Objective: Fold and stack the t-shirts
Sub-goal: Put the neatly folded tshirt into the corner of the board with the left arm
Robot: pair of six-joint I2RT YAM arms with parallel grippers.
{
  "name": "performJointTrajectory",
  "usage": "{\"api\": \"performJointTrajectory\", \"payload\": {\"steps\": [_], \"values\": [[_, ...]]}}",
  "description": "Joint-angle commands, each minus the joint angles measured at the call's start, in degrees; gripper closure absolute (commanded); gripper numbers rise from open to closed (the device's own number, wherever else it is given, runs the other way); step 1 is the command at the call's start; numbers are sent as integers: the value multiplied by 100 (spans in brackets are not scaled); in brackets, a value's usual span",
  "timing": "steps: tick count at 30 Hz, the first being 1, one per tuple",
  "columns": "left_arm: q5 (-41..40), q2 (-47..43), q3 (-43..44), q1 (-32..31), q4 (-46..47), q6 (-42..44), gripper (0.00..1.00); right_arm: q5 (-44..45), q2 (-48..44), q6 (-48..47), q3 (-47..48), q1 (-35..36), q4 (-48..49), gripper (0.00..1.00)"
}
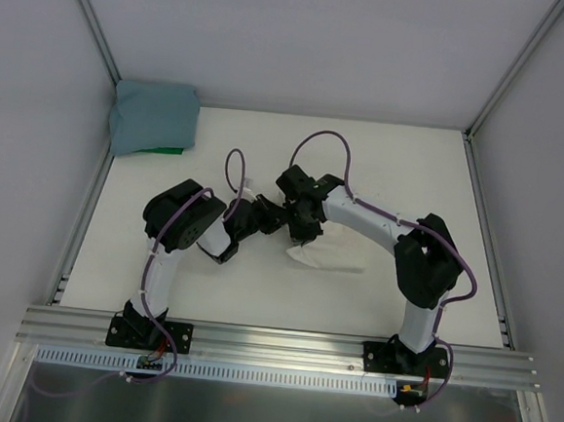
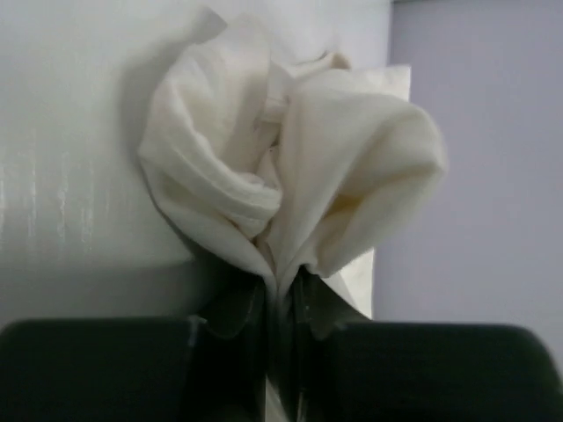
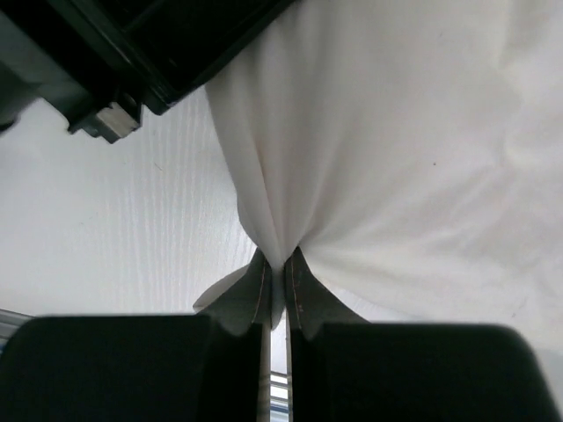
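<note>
Slip risk: left gripper (image 2: 280, 283) and right gripper (image 3: 274, 268) each clamp a thin bunched pinch of cream t-shirt (image 2: 352, 167). Uneven pull could free one pinch, skewing the fold.

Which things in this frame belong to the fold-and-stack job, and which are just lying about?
Job:
- cream tee, bunched at mid-table
- teal tee, folded in the far left corner

Lying about:
- green thing poking out from under the teal tee, too hidden to identify
</note>
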Motion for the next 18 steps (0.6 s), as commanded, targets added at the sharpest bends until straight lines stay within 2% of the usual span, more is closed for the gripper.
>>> {"api": "performJointTrajectory", "payload": {"steps": [1,6,7,8,9,12,18], "values": [[-12,403,72,-47,1887,-8,100,-166,-349,125,-34,83,-38,99],[5,360,116,-39,1668,35,100,-149,-436,99,-69,83,-29,100],[31,282,107,-21,1615,70,100,-157,-454,82,-113,75,-3,96],[66,229,107,-12,1545,158,100,-123,-498,81,-148,83,14,86],[127,150,98,22,1362,219,100,-88,-550,81,-201,92,49,58],[294,-245,37,128,836,562,100,18,-840,108,-447,101,190,1],[681,-1396,-16,391,-667,1554,100,238,-1508,187,-877,101,269,1]]}}
